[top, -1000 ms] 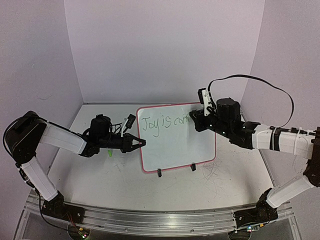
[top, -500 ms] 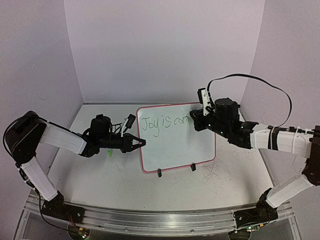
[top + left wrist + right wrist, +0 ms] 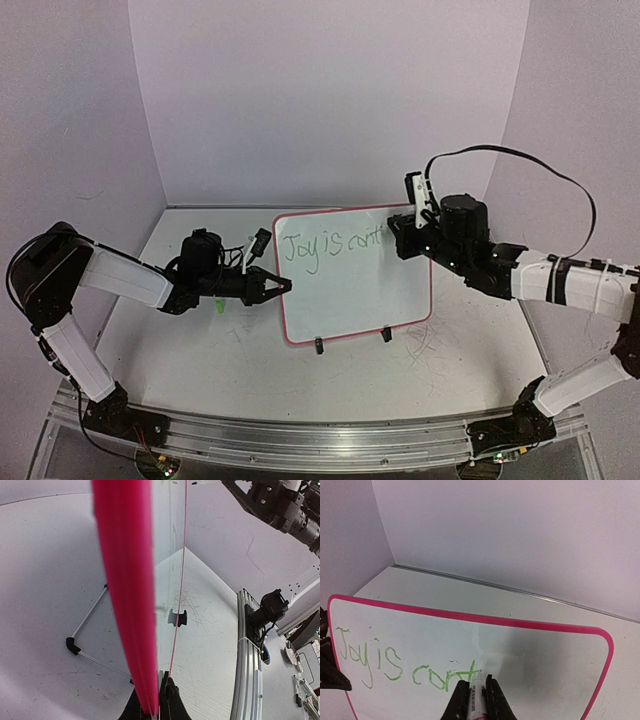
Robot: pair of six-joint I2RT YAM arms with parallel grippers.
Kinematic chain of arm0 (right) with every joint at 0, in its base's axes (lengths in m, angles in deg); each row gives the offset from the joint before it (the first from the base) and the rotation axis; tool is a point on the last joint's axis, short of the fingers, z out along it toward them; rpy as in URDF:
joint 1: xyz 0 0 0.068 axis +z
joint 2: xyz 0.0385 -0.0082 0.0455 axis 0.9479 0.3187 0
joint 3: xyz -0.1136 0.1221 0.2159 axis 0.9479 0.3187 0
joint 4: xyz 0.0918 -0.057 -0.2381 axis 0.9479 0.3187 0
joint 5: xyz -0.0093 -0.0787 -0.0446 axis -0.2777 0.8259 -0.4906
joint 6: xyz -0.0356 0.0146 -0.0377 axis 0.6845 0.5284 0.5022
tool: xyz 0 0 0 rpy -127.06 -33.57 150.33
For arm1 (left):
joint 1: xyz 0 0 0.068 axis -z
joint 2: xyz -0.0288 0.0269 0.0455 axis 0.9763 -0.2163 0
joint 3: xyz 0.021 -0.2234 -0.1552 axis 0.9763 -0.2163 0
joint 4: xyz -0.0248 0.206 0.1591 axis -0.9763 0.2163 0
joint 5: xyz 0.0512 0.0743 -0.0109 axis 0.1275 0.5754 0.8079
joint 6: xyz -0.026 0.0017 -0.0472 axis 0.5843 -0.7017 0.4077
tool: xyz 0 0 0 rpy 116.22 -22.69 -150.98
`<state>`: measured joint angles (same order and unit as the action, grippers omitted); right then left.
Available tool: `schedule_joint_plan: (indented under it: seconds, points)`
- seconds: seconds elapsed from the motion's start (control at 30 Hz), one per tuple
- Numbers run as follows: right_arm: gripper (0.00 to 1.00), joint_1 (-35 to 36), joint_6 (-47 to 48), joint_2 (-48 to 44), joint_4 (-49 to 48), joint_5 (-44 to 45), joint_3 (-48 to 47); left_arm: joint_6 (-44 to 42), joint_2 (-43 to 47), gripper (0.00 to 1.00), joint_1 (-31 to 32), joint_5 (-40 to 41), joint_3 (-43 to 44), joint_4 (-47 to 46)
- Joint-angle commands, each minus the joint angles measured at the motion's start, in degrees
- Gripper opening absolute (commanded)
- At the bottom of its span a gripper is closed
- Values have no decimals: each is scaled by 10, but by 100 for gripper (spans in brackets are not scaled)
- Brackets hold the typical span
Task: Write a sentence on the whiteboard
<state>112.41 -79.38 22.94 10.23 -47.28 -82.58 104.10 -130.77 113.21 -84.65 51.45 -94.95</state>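
The whiteboard (image 3: 355, 280) stands upright on its silver wire stand at mid-table, with a red-pink rim. Green handwriting (image 3: 330, 245) on it reads "Joy is cont". My left gripper (image 3: 281, 287) is shut on the board's left edge; in the left wrist view the pink rim (image 3: 127, 595) runs between the jaws. My right gripper (image 3: 405, 240) is shut on a white marker (image 3: 477, 696), its tip touching the board (image 3: 545, 665) at the end of the "t" of the writing (image 3: 395, 662).
A small green object (image 3: 219, 304) lies on the table under my left arm. The board's two black feet (image 3: 352, 340) rest toward the front. Purple walls close in the back and sides. A metal rail (image 3: 320, 440) runs along the near edge.
My right gripper has moved right along the board with the marker, and the writing has grown from "Joy is con" to "Joy is cont". My left arm has not moved.
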Motion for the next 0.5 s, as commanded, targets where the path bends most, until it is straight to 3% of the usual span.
schedule_joint_plan:
  seconds: [0.0,0.13,0.47]
  points:
    - [0,-3,33,-108,-59,-83,33,-30,-2,0,-12,127,-14,38]
    - [0,-3,92,-143,-52,-55,58,-30,1,0,-12,132,-17,38]
    - [0,-4,107,-150,-22,-4,55,-31,9,0,-12,140,-20,38]
